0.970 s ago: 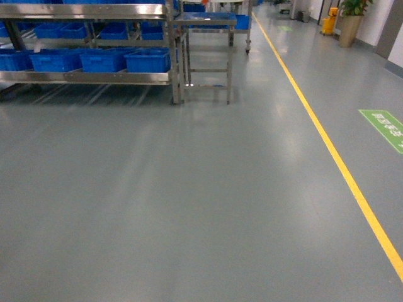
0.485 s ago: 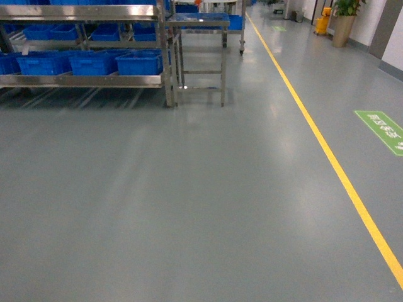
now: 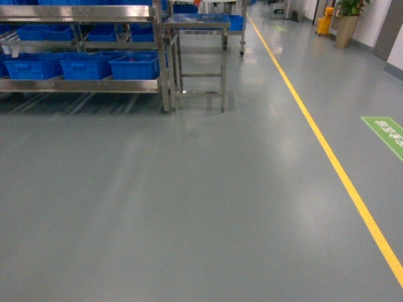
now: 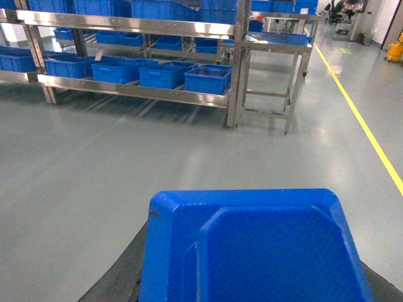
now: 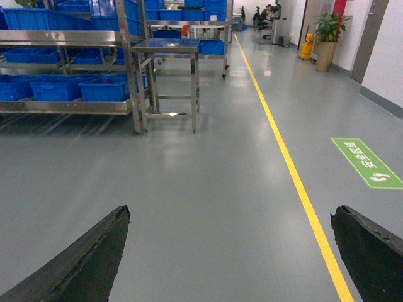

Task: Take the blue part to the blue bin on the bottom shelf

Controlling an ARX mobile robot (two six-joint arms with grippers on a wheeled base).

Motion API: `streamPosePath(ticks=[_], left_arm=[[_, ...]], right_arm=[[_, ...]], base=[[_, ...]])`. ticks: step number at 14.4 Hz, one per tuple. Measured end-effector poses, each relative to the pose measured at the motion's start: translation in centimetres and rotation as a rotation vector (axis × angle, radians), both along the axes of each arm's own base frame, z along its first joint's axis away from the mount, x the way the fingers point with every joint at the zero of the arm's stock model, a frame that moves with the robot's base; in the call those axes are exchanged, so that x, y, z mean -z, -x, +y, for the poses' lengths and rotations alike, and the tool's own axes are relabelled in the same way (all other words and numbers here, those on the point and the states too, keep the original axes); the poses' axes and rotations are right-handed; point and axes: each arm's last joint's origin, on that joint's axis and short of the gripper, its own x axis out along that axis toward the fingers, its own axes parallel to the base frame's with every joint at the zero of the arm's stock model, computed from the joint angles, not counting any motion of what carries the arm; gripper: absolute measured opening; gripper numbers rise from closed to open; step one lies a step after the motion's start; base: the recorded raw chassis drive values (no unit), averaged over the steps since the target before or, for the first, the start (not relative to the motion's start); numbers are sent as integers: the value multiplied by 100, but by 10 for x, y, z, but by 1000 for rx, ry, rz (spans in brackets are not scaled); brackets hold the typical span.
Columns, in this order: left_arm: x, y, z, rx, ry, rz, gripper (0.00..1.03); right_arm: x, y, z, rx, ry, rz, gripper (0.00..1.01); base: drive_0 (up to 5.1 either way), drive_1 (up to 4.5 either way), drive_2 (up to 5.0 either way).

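The blue part (image 4: 264, 245) fills the bottom of the left wrist view, a blue block with bevelled edges and a smooth face. My left gripper (image 4: 252, 283) is shut on it, and only dark finger edges (image 4: 123, 274) show beside it. My right gripper (image 5: 230, 212) is open over bare floor with nothing between its fingers. Several blue bins (image 3: 135, 66) stand in a row on the bottom shelf (image 3: 82, 85) of a steel rack, far ahead on the left. Those bins (image 4: 165, 73) are also in the left wrist view. Neither gripper shows in the head view.
A small steel table (image 3: 195, 25) stands just right of the rack. A yellow floor line (image 3: 327, 151) runs away on the right, with a green floor sign (image 3: 387, 132) beyond it. Grey floor (image 3: 189, 201) stretches from me to the rack. A potted plant (image 3: 347, 19) stands far right.
The head view has shifted: the rack and steel table have slid slightly left and lower in the frame, and the green sign has dropped a little.
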Motion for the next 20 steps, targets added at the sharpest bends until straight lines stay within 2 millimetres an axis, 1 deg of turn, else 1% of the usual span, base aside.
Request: streamPosePath(ticks=[20], left_arm=[[0,0,0,0,2,-2,43]], right_arm=[[0,0,0,0,0,0,98]], base=[[2,425,-420]])
